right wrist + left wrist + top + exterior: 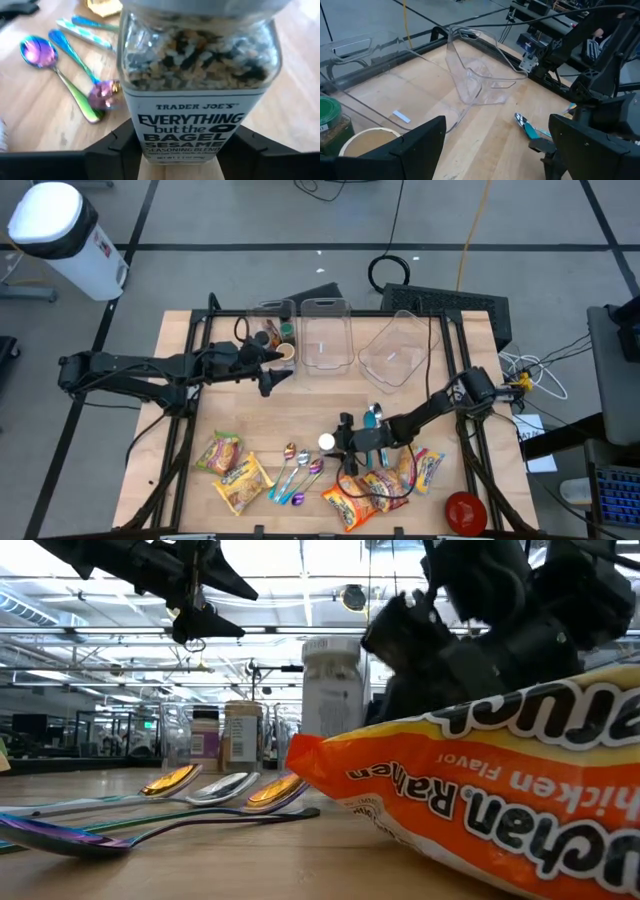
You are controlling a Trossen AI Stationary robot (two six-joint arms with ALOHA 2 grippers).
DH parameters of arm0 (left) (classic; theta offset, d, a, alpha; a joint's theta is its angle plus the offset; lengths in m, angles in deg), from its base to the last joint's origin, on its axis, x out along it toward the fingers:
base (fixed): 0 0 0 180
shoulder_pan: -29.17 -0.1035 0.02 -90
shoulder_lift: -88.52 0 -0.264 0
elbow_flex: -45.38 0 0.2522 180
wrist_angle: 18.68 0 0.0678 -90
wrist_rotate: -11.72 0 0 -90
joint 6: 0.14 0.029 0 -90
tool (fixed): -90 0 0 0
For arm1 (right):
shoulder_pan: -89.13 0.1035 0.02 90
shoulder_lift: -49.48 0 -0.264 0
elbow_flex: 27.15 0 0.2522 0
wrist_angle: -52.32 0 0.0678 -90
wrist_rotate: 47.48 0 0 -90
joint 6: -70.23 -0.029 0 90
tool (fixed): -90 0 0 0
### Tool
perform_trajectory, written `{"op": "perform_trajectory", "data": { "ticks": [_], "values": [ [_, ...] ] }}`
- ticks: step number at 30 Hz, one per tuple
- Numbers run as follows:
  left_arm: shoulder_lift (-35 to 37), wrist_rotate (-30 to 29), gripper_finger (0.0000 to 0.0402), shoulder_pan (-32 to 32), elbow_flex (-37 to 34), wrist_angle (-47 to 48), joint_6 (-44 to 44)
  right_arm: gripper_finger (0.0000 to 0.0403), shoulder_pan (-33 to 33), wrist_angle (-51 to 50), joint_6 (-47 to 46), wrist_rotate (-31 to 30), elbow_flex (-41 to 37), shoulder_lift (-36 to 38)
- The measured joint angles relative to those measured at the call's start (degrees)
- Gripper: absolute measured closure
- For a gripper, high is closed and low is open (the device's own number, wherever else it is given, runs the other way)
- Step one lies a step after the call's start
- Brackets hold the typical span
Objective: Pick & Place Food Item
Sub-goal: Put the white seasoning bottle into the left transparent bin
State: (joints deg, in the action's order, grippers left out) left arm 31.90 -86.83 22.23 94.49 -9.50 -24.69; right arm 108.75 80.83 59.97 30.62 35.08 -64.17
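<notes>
The right gripper [346, 442] is straddling the seasoning jar [197, 75], standing upright on the counter [300, 400] by the spoons [296, 472], its jaws partly open and already clamped on it. Lifting and placing remain. The left gripper [278, 368] is hovering wide open, empty, near the clear bins [325, 340].

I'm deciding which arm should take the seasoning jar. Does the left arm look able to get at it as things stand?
Probably not easily: the right gripper already brackets the seasoning jar, blocking its sides. The left gripper hangs open above the table near the clear bins, well away.
</notes>
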Motion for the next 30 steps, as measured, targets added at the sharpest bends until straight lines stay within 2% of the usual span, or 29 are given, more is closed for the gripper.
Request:
{"op": "perform_trajectory", "data": {
  "ticks": [8, 15, 18, 22, 30],
  "values": [
    [0.0, 0.25, 0.0041, 0.0, 0.0, 0.01, -1.56, 0.0217, -1.24, -6.15, -2.35, -0.16, -0.04, 10.13],
    [-0.74, 10.07, 0.0041, 0.0, 1.73, 1.56, -4.06, 0.0217, -4.35, -12.26, -2.42, -0.04, -0.02, 16.29],
    [-2.78, 13.55, 0.0041, 0.18, 7.87, 8.54, -1.81, 0.0217, -5.77, -15.73, -2.44, 0.19, -0.04, 16.86],
    [-9.76, 13.04, 0.0041, 2.62, 17.45, 18.35, 3.35, 0.0217, -8.08, -17.39, -2.57, 2.13, -0.04, 16.89],
    [-26.93, 13.05, 0.0041, 9.32, 32.64, 26.59, 16.12, 0.0217, -10.6, -18.95, -2.4, 4.69, -0.04, 16.88]
  ]
}}
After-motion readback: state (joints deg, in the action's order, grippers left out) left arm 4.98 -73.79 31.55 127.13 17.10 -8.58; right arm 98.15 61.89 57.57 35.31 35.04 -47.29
